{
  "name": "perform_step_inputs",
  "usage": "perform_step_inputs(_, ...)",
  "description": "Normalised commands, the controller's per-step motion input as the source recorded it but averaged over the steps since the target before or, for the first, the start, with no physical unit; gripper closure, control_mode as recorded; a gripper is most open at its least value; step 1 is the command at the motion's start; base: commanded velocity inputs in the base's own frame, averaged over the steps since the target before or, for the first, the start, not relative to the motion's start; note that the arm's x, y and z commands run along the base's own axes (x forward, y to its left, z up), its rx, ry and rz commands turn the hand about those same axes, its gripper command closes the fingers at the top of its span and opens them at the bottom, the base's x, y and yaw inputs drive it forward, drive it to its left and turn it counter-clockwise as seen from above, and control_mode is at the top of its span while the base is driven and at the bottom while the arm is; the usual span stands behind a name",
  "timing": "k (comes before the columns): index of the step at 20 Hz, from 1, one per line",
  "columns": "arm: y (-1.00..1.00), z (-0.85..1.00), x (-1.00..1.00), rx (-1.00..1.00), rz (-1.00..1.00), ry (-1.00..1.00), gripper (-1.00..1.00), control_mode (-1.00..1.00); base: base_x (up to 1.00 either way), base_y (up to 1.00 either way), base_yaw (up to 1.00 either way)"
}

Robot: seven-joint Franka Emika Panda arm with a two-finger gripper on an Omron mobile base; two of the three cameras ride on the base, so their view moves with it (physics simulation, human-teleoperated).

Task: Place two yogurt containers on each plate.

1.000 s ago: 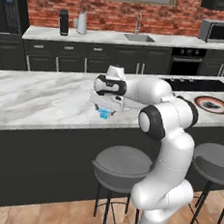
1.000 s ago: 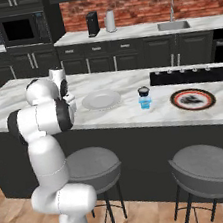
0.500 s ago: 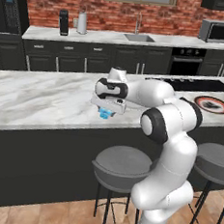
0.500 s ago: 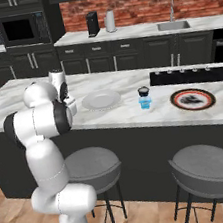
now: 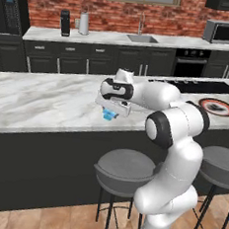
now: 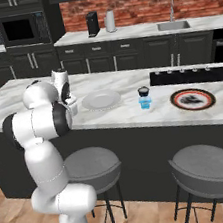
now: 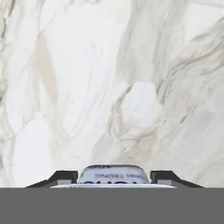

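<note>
White marble worktop (image 5: 38,104) carries everything here, and the grey plate (image 6: 100,100) serves as the marker. In the left base view the end effector (image 5: 110,111) hangs low over the marble with a blue cup (image 5: 108,115) between its fingers, closed on it. The hand view brings the same cup (image 7: 113,174) close: its pale printed top sits between the two dark fingertips (image 7: 61,177), marble beyond.

The right base view gives what the left one hides. From there the arm's own bulk covers the held cup, but the grey plate lies bare just right of the hand. Well to the right of that plate stand two cups, a dark cup (image 6: 143,91) behind a blue one (image 6: 145,103). Further right again lies the red-rimmed plate (image 6: 192,99), with something dark on its centre, too small to make out.

The left base view catches that red-rimmed plate (image 5: 217,107) at the worktop's far right end, the arm blocking the grey plate.
</note>
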Motion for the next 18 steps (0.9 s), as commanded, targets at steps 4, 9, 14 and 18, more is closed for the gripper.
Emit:
perform_step_inputs(4,-0.36,0.52,0.12,0.03,-0.03,0.11,1.00,-1.00,0.00,0.00,0.00)
perform_step_inputs(9,-0.35,0.48,0.31,0.00,-0.13,0.19,1.00,-1.00,0.00,0.00,0.00)
perform_step_inputs(14,-0.39,0.23,0.41,0.00,-0.15,0.14,1.00,-1.00,0.00,0.00,0.00)
perform_step_inputs(18,-0.42,0.02,0.46,0.00,-0.10,0.08,1.00,-1.00,0.00,0.00,0.00)
